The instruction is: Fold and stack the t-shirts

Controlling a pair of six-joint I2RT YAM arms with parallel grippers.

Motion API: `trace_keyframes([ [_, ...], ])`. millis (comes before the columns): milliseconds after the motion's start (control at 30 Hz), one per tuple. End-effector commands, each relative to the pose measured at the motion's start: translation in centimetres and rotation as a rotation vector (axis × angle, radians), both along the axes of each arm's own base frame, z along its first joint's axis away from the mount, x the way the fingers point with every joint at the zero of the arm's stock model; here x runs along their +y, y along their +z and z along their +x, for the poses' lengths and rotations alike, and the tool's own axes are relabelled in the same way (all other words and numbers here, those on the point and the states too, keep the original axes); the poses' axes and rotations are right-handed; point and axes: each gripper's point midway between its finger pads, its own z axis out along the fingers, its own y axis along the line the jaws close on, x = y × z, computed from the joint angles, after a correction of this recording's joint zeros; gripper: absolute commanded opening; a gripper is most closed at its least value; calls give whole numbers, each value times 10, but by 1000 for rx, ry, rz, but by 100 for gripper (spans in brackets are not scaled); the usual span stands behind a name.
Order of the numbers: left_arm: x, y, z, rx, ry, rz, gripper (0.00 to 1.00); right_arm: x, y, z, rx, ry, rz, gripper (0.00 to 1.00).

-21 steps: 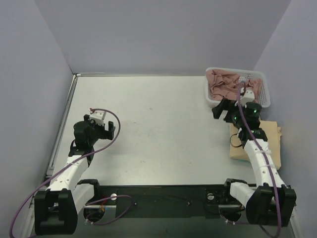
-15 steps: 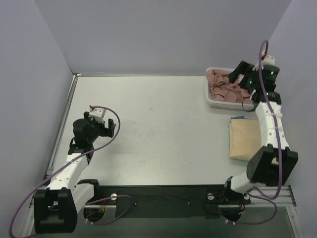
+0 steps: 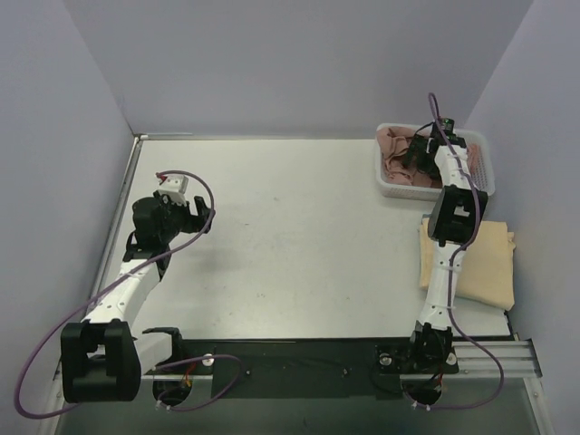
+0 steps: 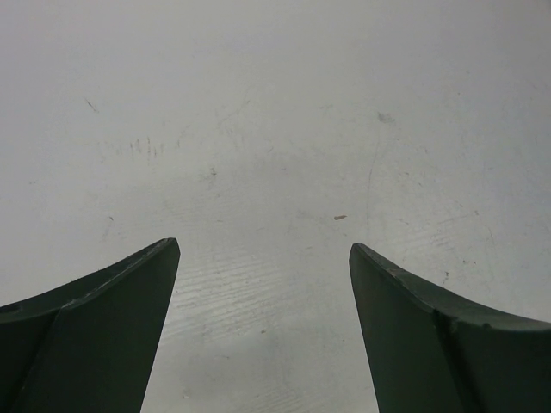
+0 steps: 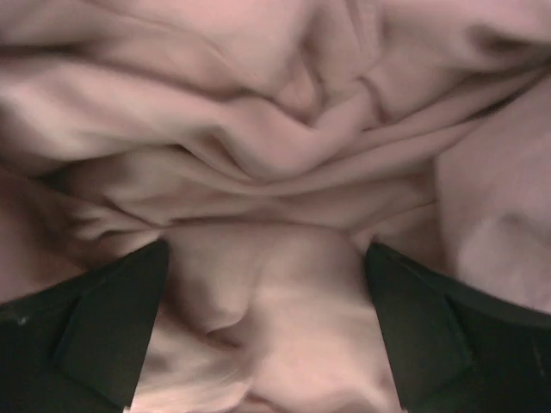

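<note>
The dusty pink-brown t-shirt [image 3: 395, 152] lies crumpled in the white mesh basket [image 3: 485, 169] at the far right. In the right wrist view this pink cloth [image 5: 258, 129] fills the frame. My right gripper [image 3: 416, 155] reaches into the basket; its jaws are open wide and press into the cloth, a bulge of it between them [image 5: 267, 249]. The pale tan-yellow t-shirt [image 3: 489, 263] lies folded flat on the table in front of the basket. My left gripper [image 3: 205, 221] is open and empty over bare table [image 4: 263, 246] at the left.
The basket stands against the back right corner, close to the right wall. The right arm stretches up over the tan shirt's left part. A metal rail runs along the table's left edge [image 3: 116, 227].
My right arm swung from in front of the basket up over it and has come down into the pink shirt. The left gripper shifted slightly.
</note>
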Motion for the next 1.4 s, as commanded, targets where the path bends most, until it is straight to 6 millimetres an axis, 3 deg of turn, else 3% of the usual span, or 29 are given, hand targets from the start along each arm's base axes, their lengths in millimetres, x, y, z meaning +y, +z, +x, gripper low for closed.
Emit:
trace_keyframes([
  [0,-4,20,16,-31,-23,-17,91,32,9,-7,66,76,-48,92],
  [100,-3,28,26,-57,-27,2,91,41,-8,-16,143,131,-145,87],
  [167,-1,32,31,-76,-27,24,91,51,-23,-23,195,168,-156,73],
  [200,0,33,33,-81,-23,31,91,52,-30,-26,215,167,-139,58],
  [233,1,37,35,-94,-23,42,91,47,-36,-33,235,138,-108,52],
  [267,1,38,37,-97,-23,45,91,52,-41,-36,242,127,-53,41],
  [300,1,40,37,-101,-23,50,91,47,-42,-39,241,112,-3,34],
  [367,1,43,38,-108,-26,50,91,40,-37,-42,230,87,43,1],
  [433,0,43,38,-110,-34,48,91,32,-15,-40,189,89,36,0],
  [567,-2,44,36,-117,-42,46,91,20,65,-23,6,116,4,0],
  [600,-1,44,36,-119,-39,47,91,19,102,-17,-88,115,-13,0],
  [633,-1,47,36,-129,-39,46,91,16,115,-16,-122,110,-18,0],
  [667,-1,48,36,-134,-35,44,91,15,155,-13,-219,103,-44,0],
  [700,-1,51,35,-144,-33,43,91,14,168,-14,-250,99,-53,0],
  [767,-1,56,34,-155,-27,36,91,19,241,-22,-413,97,-81,0],
  [867,0,59,30,-164,-9,12,91,39,317,-36,-604,121,-121,0],
  [933,4,60,29,-171,27,-9,91,65,375,-57,-753,175,-146,0],
  [967,6,60,27,-174,45,-15,91,80,424,-77,-895,219,-179,0],
  [1000,6,62,26,-179,55,-28,91,110,439,-87,-958,304,-165,0],
  [1033,8,62,24,-178,67,-33,91,126,484,-112,-1115,353,-190,0],
  [1067,9,63,23,-185,73,-32,91,164,500,-128,-1186,475,-148,0],
  [1100,11,62,21,-188,83,-30,91,180,532,-157,-1296,524,-145,0],
  [1133,12,63,21,-196,88,-29,91,213,548,-179,-1358,646,-100,0],
  [1167,14,63,19,-202,104,-26,91,226,573,-208,-1441,700,-67,0],
  [1200,16,65,19,-211,113,-24,91,255,579,-232,-1483,838,-6,0],
  [1233,18,65,17,-218,125,-18,91,267,599,-259,-1560,889,60,0],
  [1300,23,65,16,-231,147,-3,91,295,610,-298,-1627,1022,180,0],
  [1367,30,66,15,-242,180,21,92,310,608,-312,-1621,1075,262,0],
])
